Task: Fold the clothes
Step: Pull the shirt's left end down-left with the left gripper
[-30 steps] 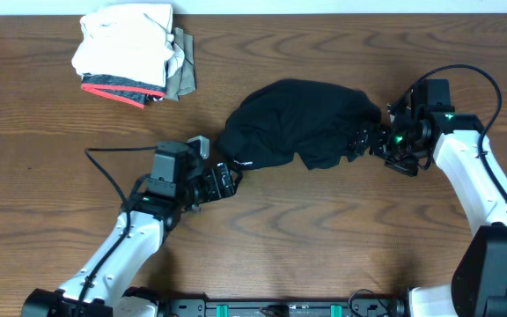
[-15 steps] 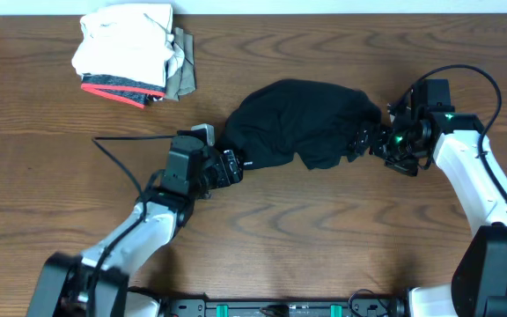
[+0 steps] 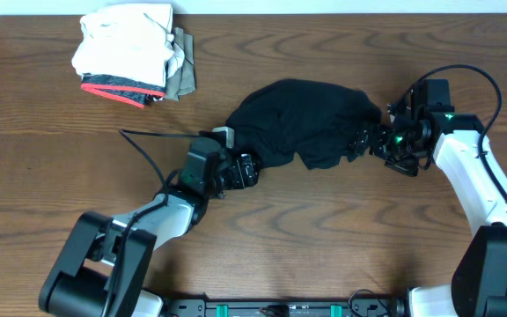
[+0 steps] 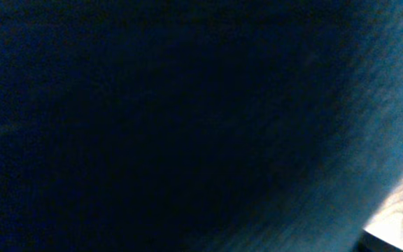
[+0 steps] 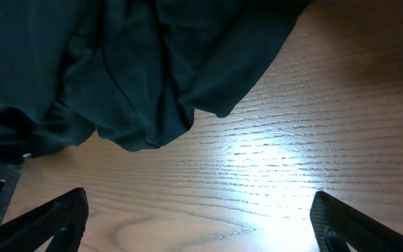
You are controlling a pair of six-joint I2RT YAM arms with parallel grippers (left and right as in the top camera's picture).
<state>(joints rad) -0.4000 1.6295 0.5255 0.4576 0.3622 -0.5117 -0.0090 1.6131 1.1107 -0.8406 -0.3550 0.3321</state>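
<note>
Black and crumpled, the shirt point(image 3: 302, 123) lies in a loose heap on the wooden table point(image 3: 324, 238), around the middle and slightly toward the far side. The left gripper point(image 3: 246, 170) sits at the shirt's near-left edge, its tip up against the cloth. Its wrist view is almost filled with dark fabric, with only a sliver of wood in the lower right corner. The fingers cannot be seen there, so I cannot tell whether that claw is spread or closed on cloth. The right gripper point(image 3: 360, 141) is at the shirt's right edge. Its wrist view shows the two fingers point(image 5: 54, 217) spread wide, with bare wood between them and the shirt's rumpled hem just beyond the tips. A stack of folded garments point(image 3: 130, 57) sits in the far-left corner, well apart from the shirt.
</note>
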